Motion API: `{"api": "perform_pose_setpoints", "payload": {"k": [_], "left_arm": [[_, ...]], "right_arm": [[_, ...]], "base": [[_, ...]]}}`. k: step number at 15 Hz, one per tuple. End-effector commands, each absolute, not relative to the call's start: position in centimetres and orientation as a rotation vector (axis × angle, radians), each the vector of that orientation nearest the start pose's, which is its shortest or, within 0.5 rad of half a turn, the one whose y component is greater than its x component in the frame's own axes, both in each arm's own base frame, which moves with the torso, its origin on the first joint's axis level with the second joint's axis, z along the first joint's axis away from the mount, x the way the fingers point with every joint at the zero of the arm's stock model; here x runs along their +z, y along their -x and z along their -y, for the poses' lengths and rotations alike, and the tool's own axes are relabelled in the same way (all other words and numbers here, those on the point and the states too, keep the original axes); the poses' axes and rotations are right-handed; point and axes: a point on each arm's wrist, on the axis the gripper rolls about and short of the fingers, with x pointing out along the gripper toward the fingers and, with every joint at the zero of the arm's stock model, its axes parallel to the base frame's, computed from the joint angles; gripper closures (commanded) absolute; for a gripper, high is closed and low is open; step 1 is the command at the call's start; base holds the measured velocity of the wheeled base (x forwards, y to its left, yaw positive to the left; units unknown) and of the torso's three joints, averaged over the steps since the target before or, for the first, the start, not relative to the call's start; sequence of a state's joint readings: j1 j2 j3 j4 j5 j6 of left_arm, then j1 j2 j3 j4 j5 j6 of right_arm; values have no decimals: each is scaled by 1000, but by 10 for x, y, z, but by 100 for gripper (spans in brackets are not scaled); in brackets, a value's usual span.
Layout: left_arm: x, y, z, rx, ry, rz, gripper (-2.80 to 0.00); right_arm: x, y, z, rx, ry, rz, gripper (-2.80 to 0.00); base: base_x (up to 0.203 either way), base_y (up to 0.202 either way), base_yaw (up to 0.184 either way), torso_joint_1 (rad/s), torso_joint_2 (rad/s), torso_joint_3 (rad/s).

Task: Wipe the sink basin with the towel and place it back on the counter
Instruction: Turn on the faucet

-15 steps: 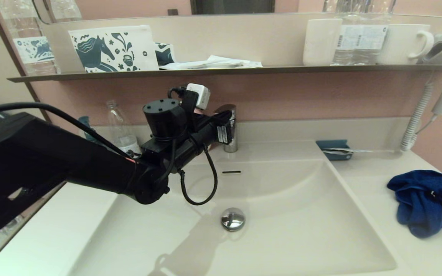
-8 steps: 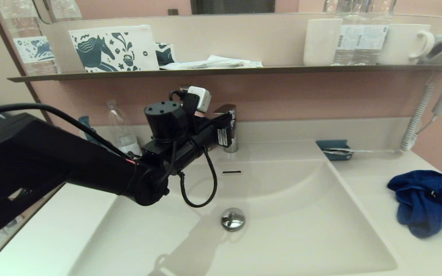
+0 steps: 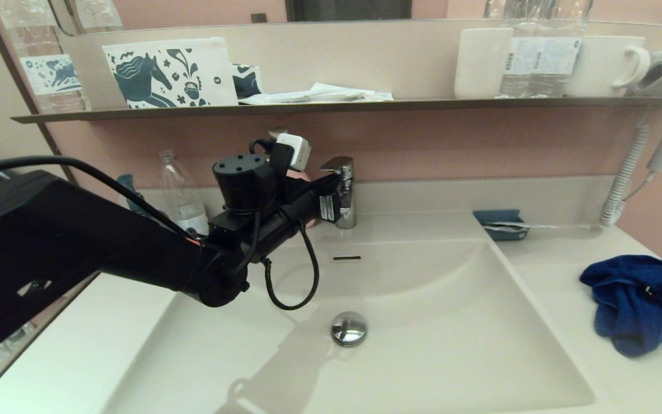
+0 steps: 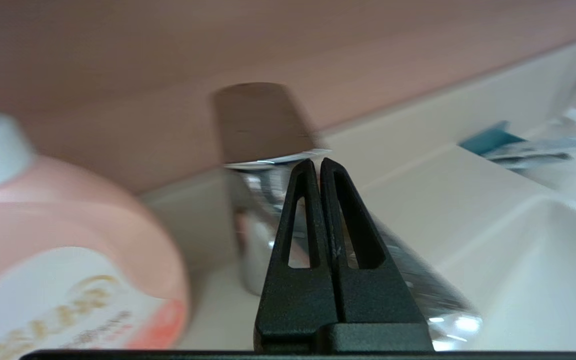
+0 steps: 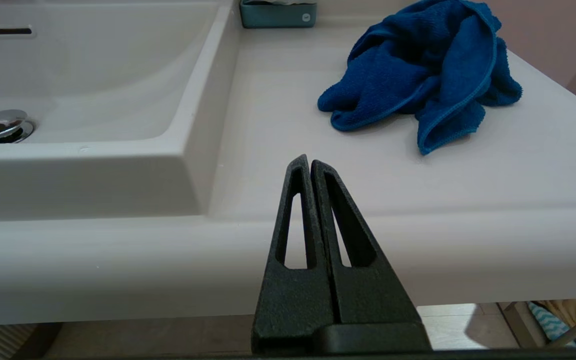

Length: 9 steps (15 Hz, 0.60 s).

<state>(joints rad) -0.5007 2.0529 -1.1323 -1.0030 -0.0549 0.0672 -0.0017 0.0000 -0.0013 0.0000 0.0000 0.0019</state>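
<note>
Currently the left hand (image 4: 316, 162) is up at the back of the sink basin (image 3: 423, 356), fingers pressed together with nothing between them, tips right at the chrome faucet (image 4: 263, 200). From the head view the left arm reaches across the left side of the basin, with the wrist just beside the faucet (image 3: 343, 192); contact can't be confirmed. Pink bottle (image 4: 58, 260) sits close beside the faucet, on the side away from the tray.

Right hand (image 5: 309, 162) is parked low, in front of the desk's (image 5: 318, 175) front edge, fingers together and empty. It doesn't show in the head view.

Towel (image 3: 641, 305) lies crumpled on the desk (image 3: 555, 270) to the right of the basin, well apart from both hands; the right wrist view shows the towel (image 5: 428, 75) bunched and resting flat, not in the basin. Small white tag visible on top.

Teal tray (image 3: 501, 223) sits at the basin's back right corner, behind the towel. Drain plug (image 3: 349, 328) is in the middle of the basin, overflow slot (image 3: 346, 258) on the back wall above it. Clear bottle (image 3: 180, 192) stands at back left. Shelf (image 3: 337, 106) above carries a printed pouch (image 3: 170, 72), a cup (image 3: 482, 62), a water bottle (image 3: 541, 57) and a mug (image 3: 609, 64).
</note>
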Motion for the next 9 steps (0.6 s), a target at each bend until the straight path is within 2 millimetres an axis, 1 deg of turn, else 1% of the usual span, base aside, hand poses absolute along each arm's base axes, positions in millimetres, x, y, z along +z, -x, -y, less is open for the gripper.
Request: {"api": "perform_pose_setpoints", "payload": {"k": [1,4,6,9], "left_arm": [[185,-362,193,-543,-43,123,0],[197,-365,194,-543,-34,162,0],[199,-364,195,-545,-34,159,0],[206,-363,195,-547,-30,178,0]], "right_arm": [[76,23,0,-2,-2,2,0],[76,23,0,-2,-2,0,0],[76,23,0,-2,-3,1,0],[76,23,0,-2,-2,2,0]], "base": [[0,0,0,0,0,0],[0,0,0,0,0,0],[0,0,0,0,0,0],[0,0,0,0,0,0]]}}
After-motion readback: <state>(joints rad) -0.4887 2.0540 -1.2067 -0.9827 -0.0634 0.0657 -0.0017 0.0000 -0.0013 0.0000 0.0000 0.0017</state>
